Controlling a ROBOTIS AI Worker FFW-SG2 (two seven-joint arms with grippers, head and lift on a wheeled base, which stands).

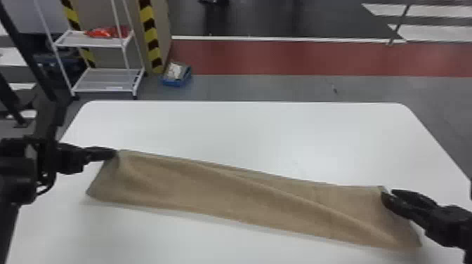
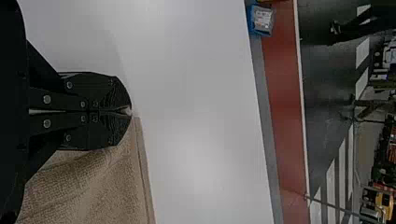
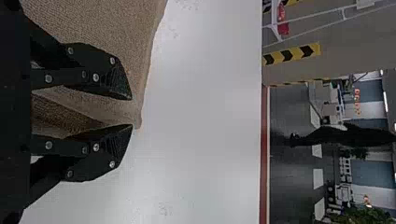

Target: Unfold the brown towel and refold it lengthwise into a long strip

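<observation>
Right corner in the gap, left corner nipped!

And here's the crux: the right gripper [image 3: 132, 112] has its fingers spread, and the towel [image 1: 217, 193] runs in between them, its far right corner poking just past the tips. So no reaching sideways, I'd say; the cloth is already where a pinch would want it, and that arm is the nearer one for this corner. Over to the left gripper [image 2: 130, 111], fingers pressed together on the towel's far left corner, a little cloth showing at the tips.

Outward we go, along the far edge that links the two! The long axis runs from hand to hand across the table [image 1: 263, 133], on a slant, the left end farther out, the right end closer to the robot. The near long edge lies on the robot's side of both grippers (that's the way I'd expect the fold to come). Close on the right, and both far corners should travel together across the short width; miss it, and that slack ridge towards the right end could skew the strip
</observation>
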